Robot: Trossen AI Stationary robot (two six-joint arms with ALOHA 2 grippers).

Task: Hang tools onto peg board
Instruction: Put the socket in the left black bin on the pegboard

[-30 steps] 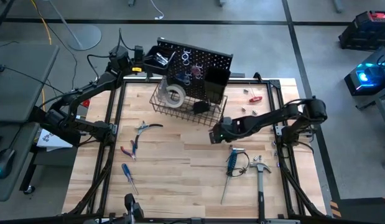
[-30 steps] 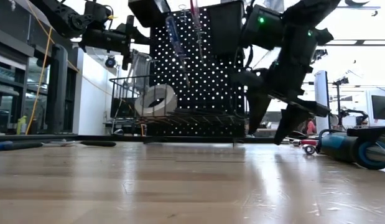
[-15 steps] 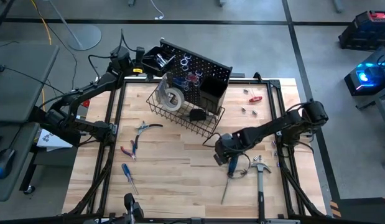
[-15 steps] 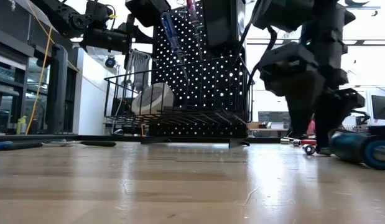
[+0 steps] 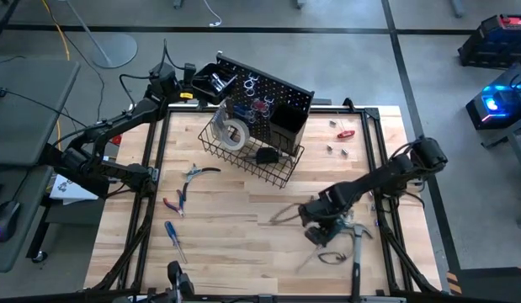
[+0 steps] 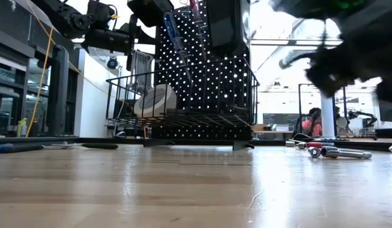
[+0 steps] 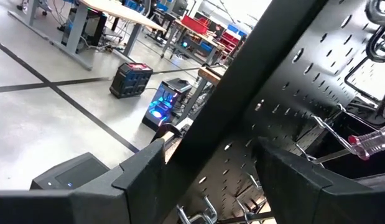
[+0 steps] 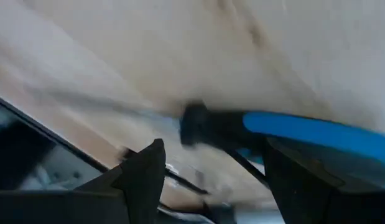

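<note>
- Since a second ago, my right gripper [image 5: 326, 225] has swung from beside the peg board [image 5: 264, 93] down to the blue-handled screwdriver [image 8: 316, 134], jaws wide, nothing held.
- Left gripper [image 7: 208, 171] is part open at the board's edge.
- Next I'd leave that handle and move on, jaws still open, I judge.
- Pale wooden table [image 5: 235, 244]; workshop behind.

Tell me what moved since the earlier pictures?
The right gripper swung from beside the peg board toward the table's near edge, down over the blue-handled screwdriver, jaws open around it, not gripping. The peg board turned slightly. The left gripper stayed at the board's edge; the pliers stayed put.
</note>
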